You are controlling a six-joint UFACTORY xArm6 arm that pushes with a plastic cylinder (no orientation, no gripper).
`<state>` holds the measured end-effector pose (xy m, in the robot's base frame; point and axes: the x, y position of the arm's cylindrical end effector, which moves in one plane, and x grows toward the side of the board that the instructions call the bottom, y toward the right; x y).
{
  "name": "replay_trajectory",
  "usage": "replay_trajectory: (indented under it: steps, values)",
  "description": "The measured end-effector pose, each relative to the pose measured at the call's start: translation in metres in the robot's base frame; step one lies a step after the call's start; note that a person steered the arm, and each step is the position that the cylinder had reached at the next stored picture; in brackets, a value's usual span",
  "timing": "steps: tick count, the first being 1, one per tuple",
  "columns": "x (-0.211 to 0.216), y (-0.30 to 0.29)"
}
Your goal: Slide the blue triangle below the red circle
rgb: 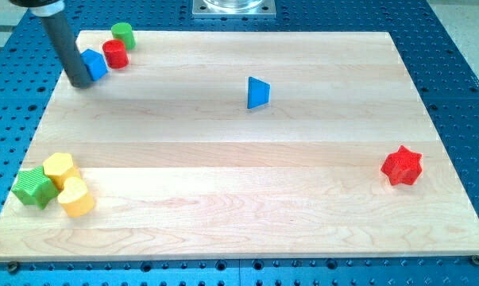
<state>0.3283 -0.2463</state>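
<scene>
The blue triangle (257,93) stands alone on the wooden board (239,183), a little above its middle. The red circle (115,54) is a short cylinder near the board's top left corner, far to the left of the triangle. My tip (81,83) rests on the board at the view's top left, touching or just beside the left side of a blue block (94,64) that sits against the red circle's lower left.
A green cylinder (123,34) stands just above and right of the red circle. A red star (403,166) lies at the right. At the bottom left, a green star (33,187), a yellow hexagon (60,168) and a yellow heart (76,199) cluster together.
</scene>
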Motion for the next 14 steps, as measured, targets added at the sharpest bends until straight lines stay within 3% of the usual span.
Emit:
replay_trajectory:
  steps: [2, 3, 5, 6, 8, 9, 10, 11, 13, 14]
  values:
    - [-0.031, 0.012]
    - [-0.014, 0.045]
    - [-0.010, 0.301]
    - [0.027, 0.323]
    - [0.037, 0.104]
    - [0.037, 0.204]
    - [0.062, 0.259]
    - [0.081, 0.167]
    - [0.062, 0.001]
    - [0.101, 0.050]
